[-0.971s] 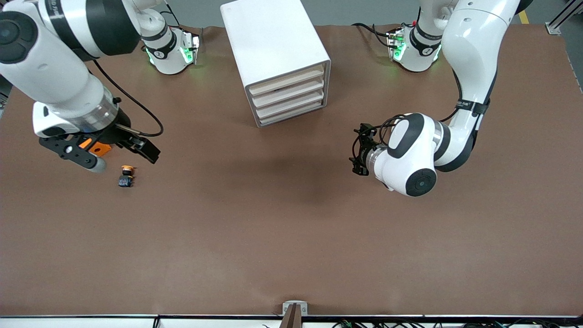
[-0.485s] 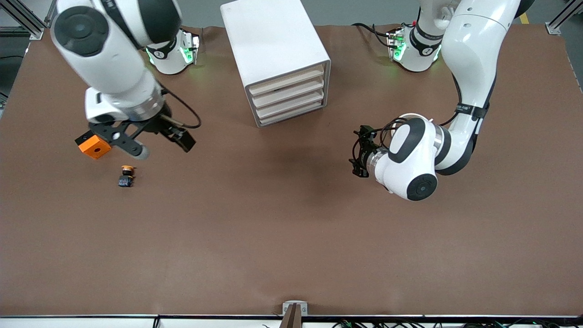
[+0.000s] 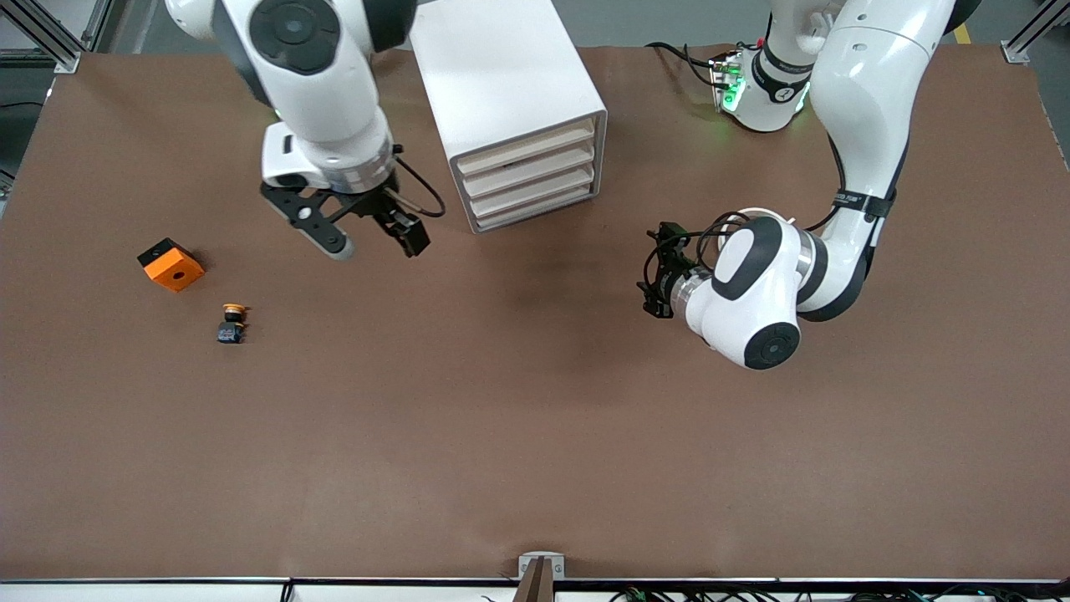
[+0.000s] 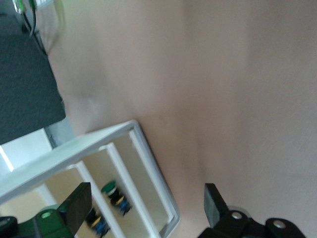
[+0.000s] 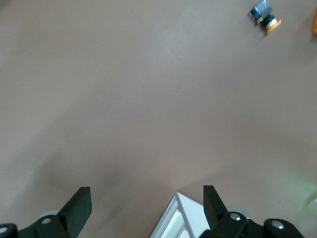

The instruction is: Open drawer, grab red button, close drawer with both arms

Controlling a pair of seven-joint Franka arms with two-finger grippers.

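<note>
Right gripper (image 3: 368, 242), fingers spread, hangs over the table (image 3: 535, 435) just beside the drawer cabinet (image 3: 510, 100), toward the right arm's end; cube (image 3: 171, 266) and yellow-capped button (image 3: 231, 323) lie well apart from its jaws, nearer that end, button nearer the front camera than cube. Left gripper (image 3: 656, 280), fingers spread, faces the cabinet's drawer fronts, well apart. Between its jaws in the left wrist view: cabinet compartments holding small buttons (image 4: 115, 194).

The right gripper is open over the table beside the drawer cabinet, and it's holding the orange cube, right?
Not quite. The right gripper is open over the table beside the drawer cabinet, but it holds nothing. The front view shows the orange cube lying on the table toward the right arm's end, beside the orange-capped button.
</note>
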